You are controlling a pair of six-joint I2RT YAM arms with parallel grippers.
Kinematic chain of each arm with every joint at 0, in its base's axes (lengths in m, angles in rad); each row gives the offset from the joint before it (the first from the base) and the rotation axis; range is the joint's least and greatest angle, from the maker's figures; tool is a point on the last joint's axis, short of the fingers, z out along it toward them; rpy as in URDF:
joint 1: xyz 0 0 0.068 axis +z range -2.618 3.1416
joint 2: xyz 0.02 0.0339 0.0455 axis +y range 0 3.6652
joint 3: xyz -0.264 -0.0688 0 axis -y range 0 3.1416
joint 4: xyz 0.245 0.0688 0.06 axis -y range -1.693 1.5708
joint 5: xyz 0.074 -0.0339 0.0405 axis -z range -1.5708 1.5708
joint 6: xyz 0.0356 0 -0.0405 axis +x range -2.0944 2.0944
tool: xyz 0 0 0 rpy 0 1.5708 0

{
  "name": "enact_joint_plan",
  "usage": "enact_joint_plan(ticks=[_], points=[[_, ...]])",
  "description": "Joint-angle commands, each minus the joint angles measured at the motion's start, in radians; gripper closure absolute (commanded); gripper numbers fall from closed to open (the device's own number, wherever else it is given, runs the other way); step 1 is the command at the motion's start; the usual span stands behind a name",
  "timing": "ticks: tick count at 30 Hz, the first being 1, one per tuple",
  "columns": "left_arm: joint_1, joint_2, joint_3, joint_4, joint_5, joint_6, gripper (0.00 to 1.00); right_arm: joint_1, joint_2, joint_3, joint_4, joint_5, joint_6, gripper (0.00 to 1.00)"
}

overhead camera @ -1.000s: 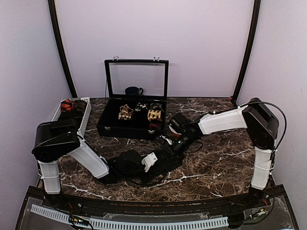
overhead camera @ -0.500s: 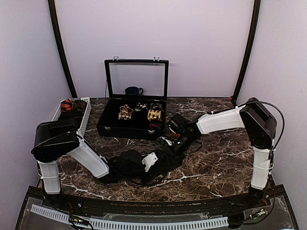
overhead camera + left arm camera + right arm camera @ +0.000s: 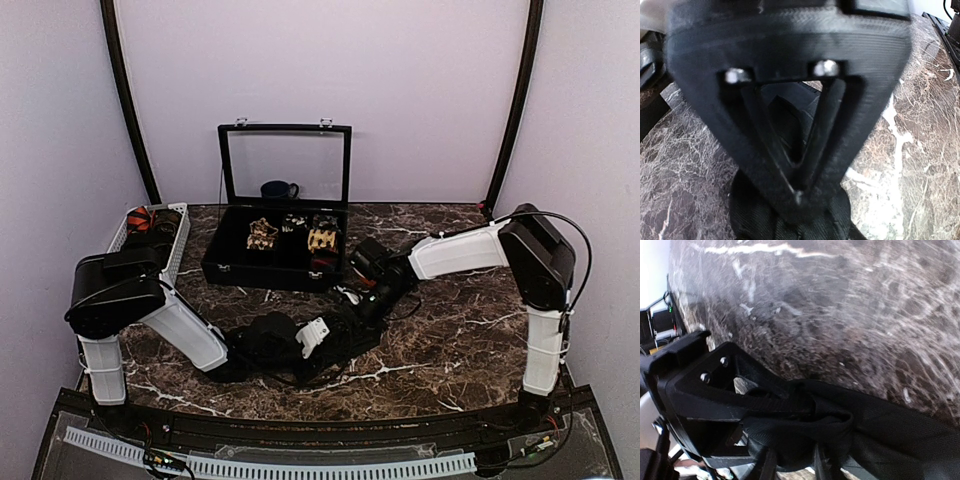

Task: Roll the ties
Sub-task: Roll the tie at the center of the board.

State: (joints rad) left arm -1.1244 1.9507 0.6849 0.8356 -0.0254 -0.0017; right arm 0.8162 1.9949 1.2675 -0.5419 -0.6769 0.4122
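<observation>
Pale lilac walls (image 3: pixel 420 90), dark marble table (image 3: pixel 450 340). Both arms reach in low toward table centre.

Black case (image 3: pixel 228 262) at rear centre, glass lid (image 3: pixel 285 160) propped upright. White basket (image 3: pixel 176 250) at the left edge.

Progress, as a judgement: roughly midway.
- Done: at least four rolled ties sit in the case's compartments: tan roll (image 3: pixel 262 235), black-white roll (image 3: pixel 295 223), second tan-patterned roll (image 3: pixel 323 238), red roll at the front right.
- In hand: black tie (image 3: pixel 880 425), on the marble in front of the case, between the two grippers. Bunched and folded, not a tidy coil yet.
- Left: red patterned tie (image 3: pixel 142 219) in the basket. There is something dark beside it; can't tell what.

Counts: 2 arms, 1 case, 1 basket, at least 4 rolls in the case, 1 black tie on the table, at least 1 tie in the basket.

Left gripper (image 3: pixel 799 196): tips converge to a point with no gap, buried in black fabric. Reads as a pinch on the tie.

Right gripper (image 3: pixel 785 432): jaws drawn in on a thick fold of the same tie, with cloth bulging out between them.

Next move probably calls for one side anchoring while the other winds. The fabric is slack, so the coil could loosen.
</observation>
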Motion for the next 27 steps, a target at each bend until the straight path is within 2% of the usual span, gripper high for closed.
enact_joint_plan(ticks=[1, 3, 7, 12, 14, 23, 27], points=[[-0.003, 0.008, -0.001, -0.117, 0.006, -0.001, 0.62, 0.008, 0.056, -0.031, -0.019, 0.066, -0.015, 0.89], [-0.003, 0.004, -0.001, -0.117, 0.007, 0.001, 0.62, 0.005, 0.06, -0.044, -0.011, 0.065, -0.014, 1.0], [-0.002, -0.019, -0.021, -0.088, -0.001, 0.007, 0.59, -0.014, 0.051, -0.072, 0.015, 0.041, -0.009, 1.0], [0.0, -0.061, -0.057, 0.015, -0.016, 0.051, 0.39, -0.048, 0.039, -0.099, 0.047, -0.012, -0.004, 1.0], [0.0, -0.072, -0.067, 0.059, -0.022, 0.068, 0.34, -0.064, 0.039, -0.107, 0.058, -0.038, -0.004, 1.0], [0.0, -0.05, -0.077, 0.193, -0.01, 0.118, 0.26, -0.155, 0.042, -0.151, 0.09, -0.17, -0.014, 1.0], [0.0, -0.013, -0.04, 0.2, 0.009, 0.129, 0.25, -0.185, 0.058, -0.158, 0.066, -0.174, -0.039, 1.0]])
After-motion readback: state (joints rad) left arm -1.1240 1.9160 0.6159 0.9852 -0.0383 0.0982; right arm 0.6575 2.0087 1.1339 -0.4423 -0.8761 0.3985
